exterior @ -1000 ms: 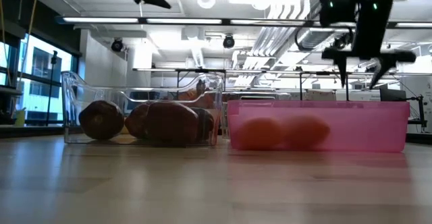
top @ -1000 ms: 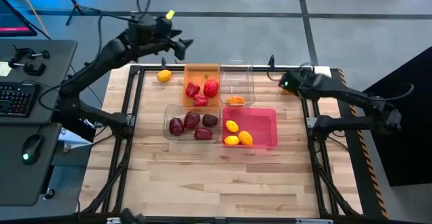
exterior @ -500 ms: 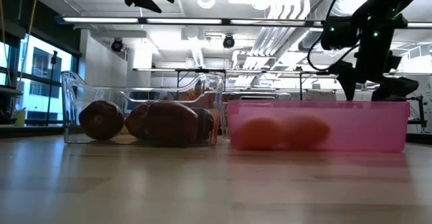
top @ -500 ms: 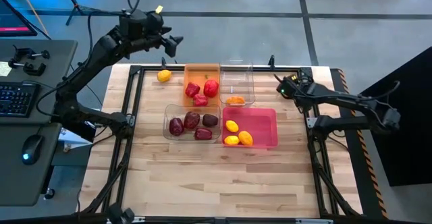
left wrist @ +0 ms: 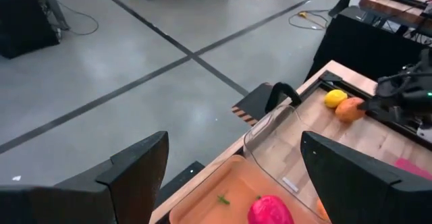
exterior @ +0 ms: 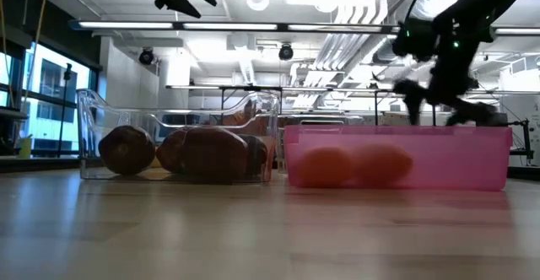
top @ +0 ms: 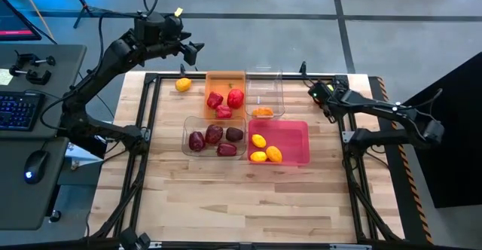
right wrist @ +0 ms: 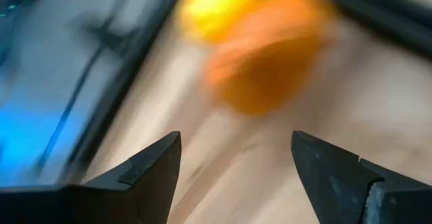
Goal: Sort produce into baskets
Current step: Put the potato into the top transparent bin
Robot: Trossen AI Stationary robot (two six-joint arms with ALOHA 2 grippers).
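My right gripper (top: 313,92) is open, low over the table's far right part. In its wrist view (right wrist: 236,137) an orange fruit (right wrist: 266,59) and a yellow fruit (right wrist: 219,5) lie on the wood just ahead of the fingers, untouched. The left wrist view also shows the yellow fruit (left wrist: 335,98) and the orange fruit (left wrist: 350,109). My left gripper (top: 193,50) is open and empty, high beyond the table's far left edge. The orange basket (top: 225,78) holds red fruits. The near clear basket (top: 187,128) holds maroon ones. The pink basket (top: 297,133) holds yellow and orange ones. The far clear basket (top: 264,84) holds one orange piece.
One yellow-orange fruit (top: 183,84) lies loose on the table at the far left, beside the orange basket. The four baskets stand together in the table's middle. The near half of the table (top: 248,197) is bare wood. A desk with a keyboard stands off the left side.
My right gripper has come down toward the table at the far right, from well above the pink basket's rim to about its level, and turned. My left gripper has drawn back a little toward the table's left, staying high. The fruits and baskets have not moved.
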